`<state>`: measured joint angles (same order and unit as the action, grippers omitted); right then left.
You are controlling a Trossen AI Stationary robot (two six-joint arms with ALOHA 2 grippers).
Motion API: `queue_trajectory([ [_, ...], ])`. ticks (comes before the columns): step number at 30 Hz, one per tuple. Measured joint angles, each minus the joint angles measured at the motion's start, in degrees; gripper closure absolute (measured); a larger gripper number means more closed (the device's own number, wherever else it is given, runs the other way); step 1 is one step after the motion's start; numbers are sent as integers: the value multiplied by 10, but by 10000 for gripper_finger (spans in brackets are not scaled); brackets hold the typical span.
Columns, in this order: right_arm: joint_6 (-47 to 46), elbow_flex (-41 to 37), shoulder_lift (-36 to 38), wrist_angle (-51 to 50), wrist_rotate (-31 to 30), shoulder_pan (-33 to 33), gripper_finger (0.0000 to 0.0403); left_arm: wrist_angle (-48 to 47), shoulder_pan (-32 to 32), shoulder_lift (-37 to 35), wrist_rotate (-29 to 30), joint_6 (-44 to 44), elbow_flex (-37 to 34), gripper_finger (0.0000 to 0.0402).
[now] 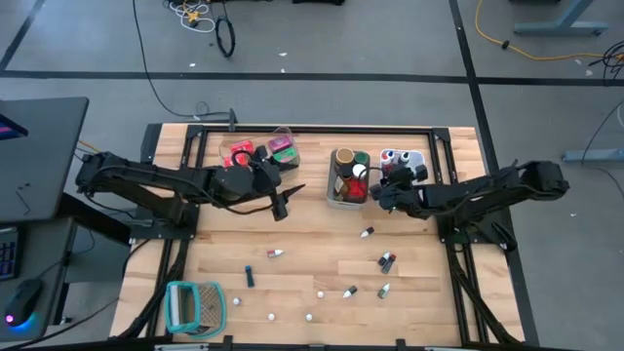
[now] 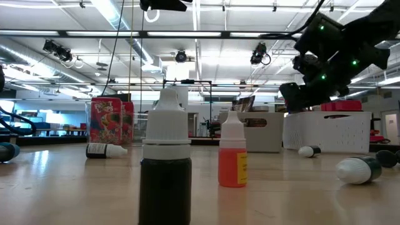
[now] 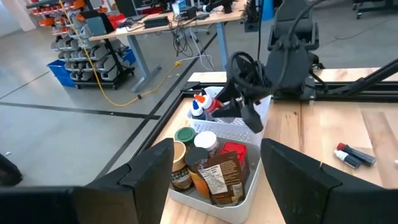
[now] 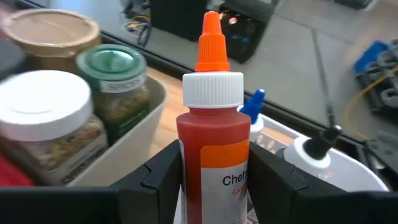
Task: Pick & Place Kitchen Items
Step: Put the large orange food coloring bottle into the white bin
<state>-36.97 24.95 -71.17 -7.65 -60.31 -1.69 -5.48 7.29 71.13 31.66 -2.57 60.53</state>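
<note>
The right gripper (image 4: 211, 180) is clamped on a red sauce bottle with a white collar and orange nozzle tip (image 4: 212, 134), held tilted with its tip leaning away from the gripper, above the white ribbed bin (image 1: 414, 158) just beside the grey bin of jars (image 1: 336, 198). The white bin lies directly beneath the bottle, so the coming move looks like a straight lowering. The left gripper (image 1: 282, 207), fingers spread wide and empty, waits over bare table near the clear bin (image 1: 285, 133), farther from both.

Two dark jointed arms, green indicator lights, black cables
</note>
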Motion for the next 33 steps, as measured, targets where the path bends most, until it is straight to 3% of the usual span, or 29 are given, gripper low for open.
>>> queue_trajectory([
  [6, -12, 0, -45, 34, -15, 0, 240, 0, 0, 0, 0, -17, 0, 150],
  [15, 56, -12, -48, 98, 48, -27, 240, -3, 0, 0, -14, -18, 0, 150],
  [21, 101, -18, 24, 96, 70, -26, 239, -11, 0, 0, -65, -18, 0, 150],
  [30, 204, -17, 172, 79, 149, -2, 239, -11, 0, 0, -67, -17, 0, 150],
  [33, 238, -17, 221, 66, 130, 19, 238, -13, 0, 0, -71, -17, 0, 150],
])
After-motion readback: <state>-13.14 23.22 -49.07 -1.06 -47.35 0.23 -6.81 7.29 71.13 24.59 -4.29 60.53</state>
